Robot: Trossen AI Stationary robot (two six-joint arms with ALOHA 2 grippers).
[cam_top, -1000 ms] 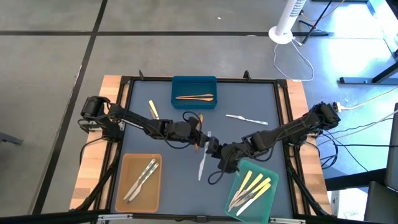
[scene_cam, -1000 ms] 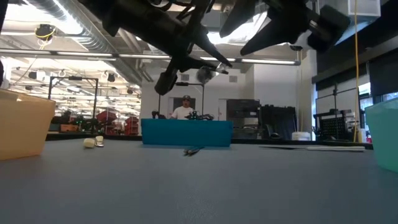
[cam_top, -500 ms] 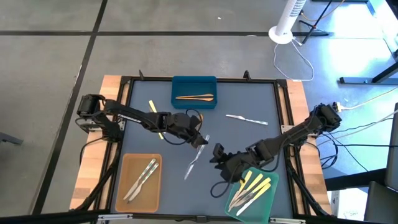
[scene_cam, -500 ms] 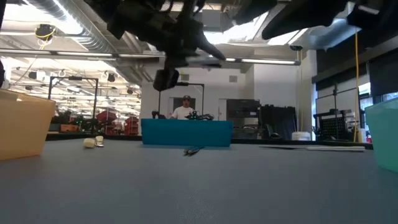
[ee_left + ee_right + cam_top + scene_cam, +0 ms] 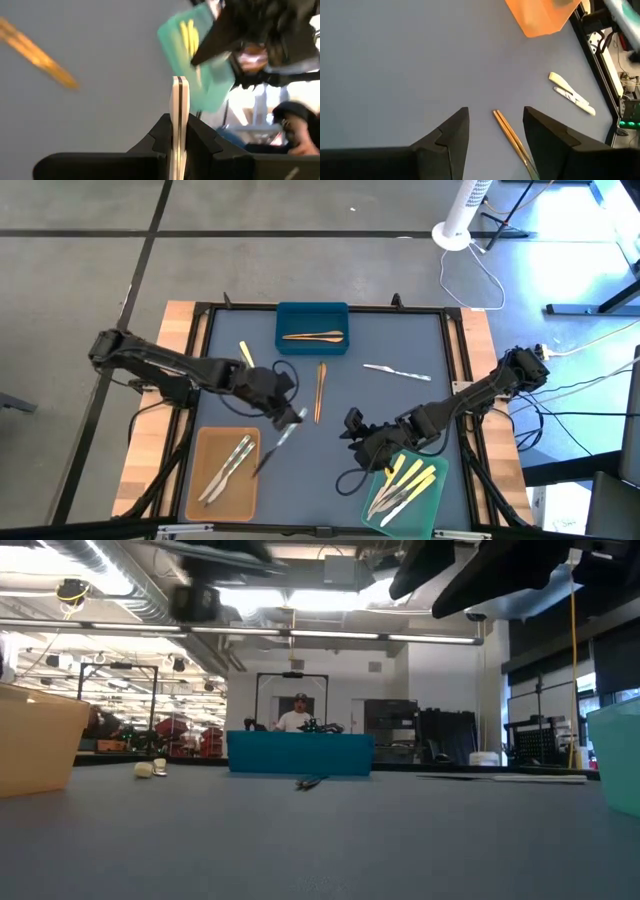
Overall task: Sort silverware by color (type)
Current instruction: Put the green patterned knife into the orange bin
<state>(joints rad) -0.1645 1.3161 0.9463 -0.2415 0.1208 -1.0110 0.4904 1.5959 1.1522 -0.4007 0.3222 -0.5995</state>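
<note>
Left end effector (image 5: 287, 417) grips silvery utensil (image 5: 270, 448) (no legible txt).

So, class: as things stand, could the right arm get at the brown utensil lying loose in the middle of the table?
Probably yes. The right gripper is open and empty, the brown utensil lies flat nearby, and nothing sits between them.

A grey concrete floor (image 5: 90, 270) with dark seams surrounds the surface (image 5: 400, 330). A white fan (image 5: 462, 215) stands on the floor beyond the surface's far right corner. Behind the surface, ceiling lights (image 5: 300, 600), ducts (image 5: 110, 590) and a seated person (image 5: 299, 716) show.
</note>
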